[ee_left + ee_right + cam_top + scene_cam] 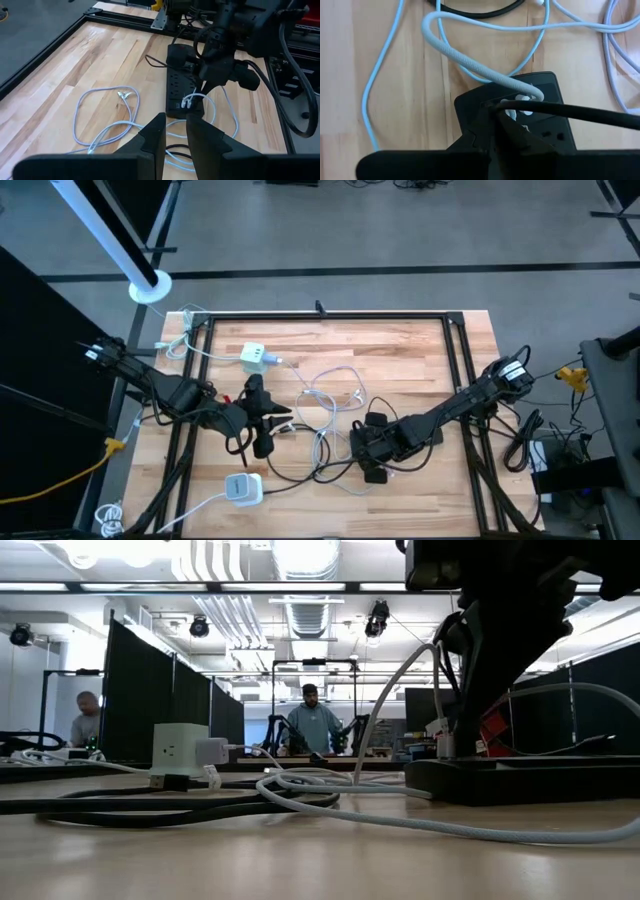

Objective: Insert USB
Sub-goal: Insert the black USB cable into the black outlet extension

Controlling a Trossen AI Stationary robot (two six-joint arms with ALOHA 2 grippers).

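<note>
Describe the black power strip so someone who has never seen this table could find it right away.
Start at the wooden table and follow the right arm down to its right hand, near the table's middle. The black power strip lies flat directly beneath it. It is the only long black block with rows of sockets; the other chargers are small white cubes.

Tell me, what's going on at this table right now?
The right pincer, shut on a black cable, presses its plug end down at the black power strip near the table's middle. The left pincer waits a little way off, pointing toward the strip and holding nothing visible. Whether the plug is seated cannot be told.
</note>
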